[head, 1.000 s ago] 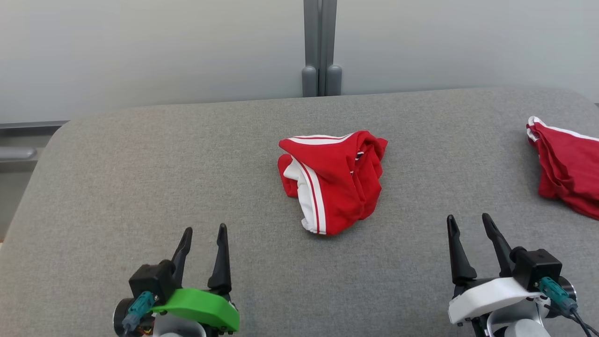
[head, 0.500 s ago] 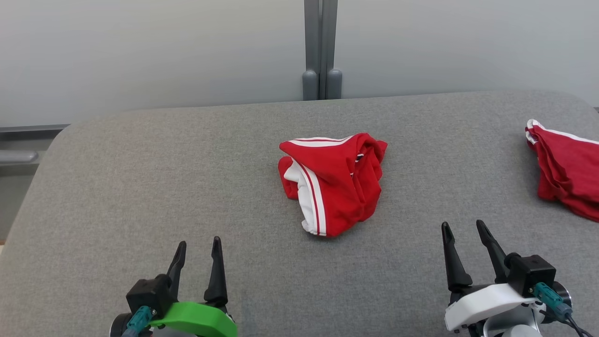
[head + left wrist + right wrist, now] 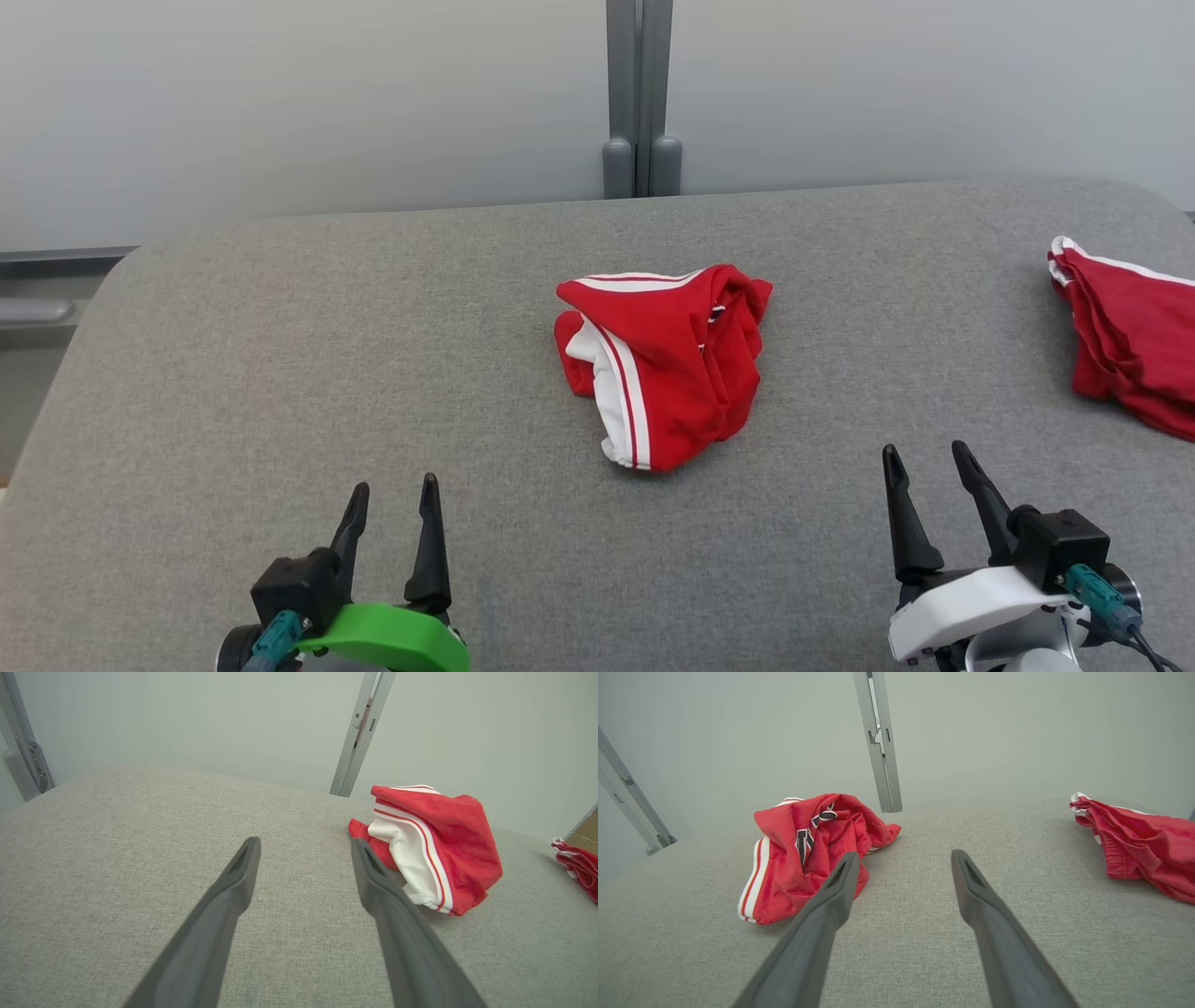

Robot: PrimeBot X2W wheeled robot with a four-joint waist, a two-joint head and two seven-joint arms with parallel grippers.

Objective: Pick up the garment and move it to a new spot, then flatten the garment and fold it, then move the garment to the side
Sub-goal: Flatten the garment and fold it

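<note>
eases back from garment (image 3: 667, 369), then settles.
keeps left gripper (image 3: 396, 482) and right gripper (image 3: 924, 447) spread wide and empty, each well short of garment; leaves it crumpled, pickup not begun.

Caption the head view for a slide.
Crumpled red garment midway on the grey surface, left claw and right claw open short of it, second garment at right edge.
</note>
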